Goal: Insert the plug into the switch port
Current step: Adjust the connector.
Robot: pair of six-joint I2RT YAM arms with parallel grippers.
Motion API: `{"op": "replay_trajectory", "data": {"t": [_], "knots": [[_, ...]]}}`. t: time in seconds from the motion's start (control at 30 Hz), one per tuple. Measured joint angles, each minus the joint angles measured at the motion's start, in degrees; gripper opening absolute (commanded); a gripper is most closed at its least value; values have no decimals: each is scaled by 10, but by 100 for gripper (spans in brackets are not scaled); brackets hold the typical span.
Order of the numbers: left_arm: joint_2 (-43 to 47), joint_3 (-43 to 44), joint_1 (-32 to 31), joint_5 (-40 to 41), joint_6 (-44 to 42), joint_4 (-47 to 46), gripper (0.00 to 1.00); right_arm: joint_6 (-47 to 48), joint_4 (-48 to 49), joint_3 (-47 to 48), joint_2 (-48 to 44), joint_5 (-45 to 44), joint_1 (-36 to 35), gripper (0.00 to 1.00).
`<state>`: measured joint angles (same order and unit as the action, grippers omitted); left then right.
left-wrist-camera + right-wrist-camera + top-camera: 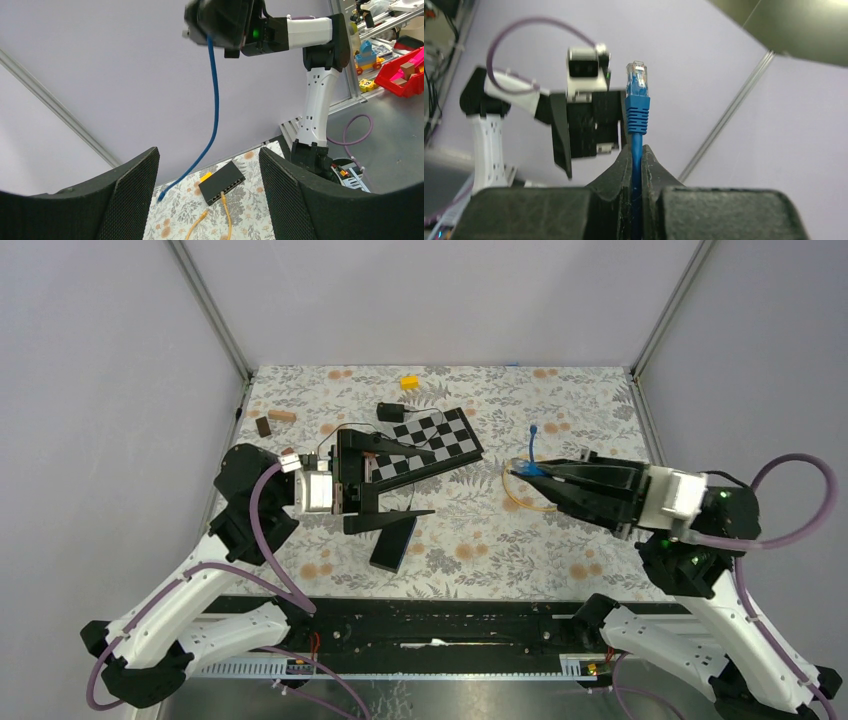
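glossy blue plastic plug (637,97); matt black switch (222,181)

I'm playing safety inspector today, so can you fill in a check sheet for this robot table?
Surface: flowery table.
Job's things: blue plug sticks up out of the right gripper; black switch lies on the table.
Clutter: checkerboard, yellow block, brown block.
Grippers: left gripper open, empty; right gripper shut on the blue cable.
Cables: blue cable hangs down above the table; yellow cable looks plugged into the switch.
Surroundings: grey walls; red bin beyond.
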<state>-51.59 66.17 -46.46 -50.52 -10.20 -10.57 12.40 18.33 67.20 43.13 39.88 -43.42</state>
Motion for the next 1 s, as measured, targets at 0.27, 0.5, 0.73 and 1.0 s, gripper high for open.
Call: {"op": "replay_trajectory", "data": {"t": [0.27,0.5,0.73,1.0], "knots": [[5,-36,0,0,16,-36,75,-174,234,-29,3,-41,0,0],[12,-52,0,0,17,-46,75,-252,319,-29,23,-49,0,0],[24,-53,0,-2,14,-46,75,-288,355,-29,35,-47,0,0],[25,-53,0,-3,14,-46,74,-313,370,-28,40,-25,0,0]]}}
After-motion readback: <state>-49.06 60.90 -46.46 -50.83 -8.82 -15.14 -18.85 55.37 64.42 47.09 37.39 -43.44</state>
